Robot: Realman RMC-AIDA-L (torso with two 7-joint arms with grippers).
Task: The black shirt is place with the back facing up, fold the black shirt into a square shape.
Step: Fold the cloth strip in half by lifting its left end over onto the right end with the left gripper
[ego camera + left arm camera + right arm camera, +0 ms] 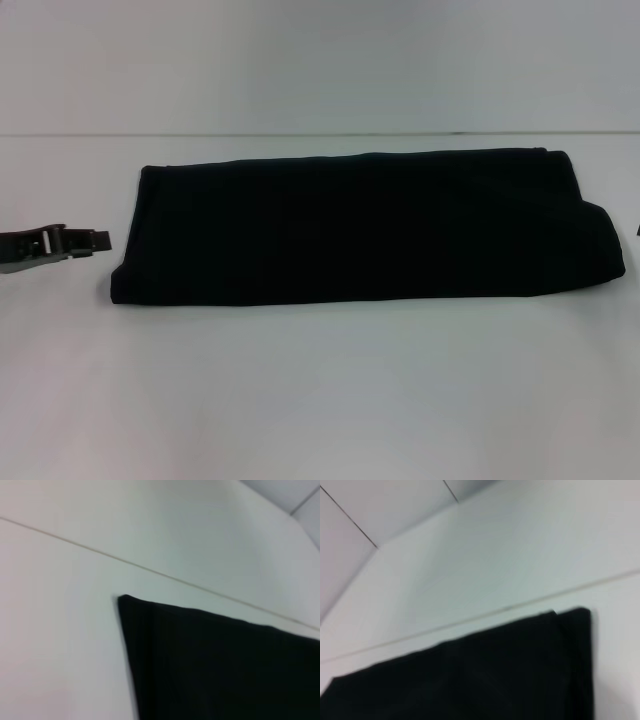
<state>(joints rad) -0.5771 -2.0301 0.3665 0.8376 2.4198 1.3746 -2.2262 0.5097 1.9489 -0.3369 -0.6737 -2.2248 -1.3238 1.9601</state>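
Observation:
The black shirt lies flat on the white table, folded into a long band that runs left to right. Its right end is rounded and layered. My left gripper hovers just off the band's left end, pointing at it, a short gap away and holding nothing. Of the right arm only a dark sliver shows at the frame's edge, beside the shirt's right end. The left wrist view shows one corner of the shirt. In the right wrist view, the shirt appears with a folded edge along its end.
The white table spreads wide in front of the shirt. A thin seam runs across behind the shirt, where the table meets a pale back surface.

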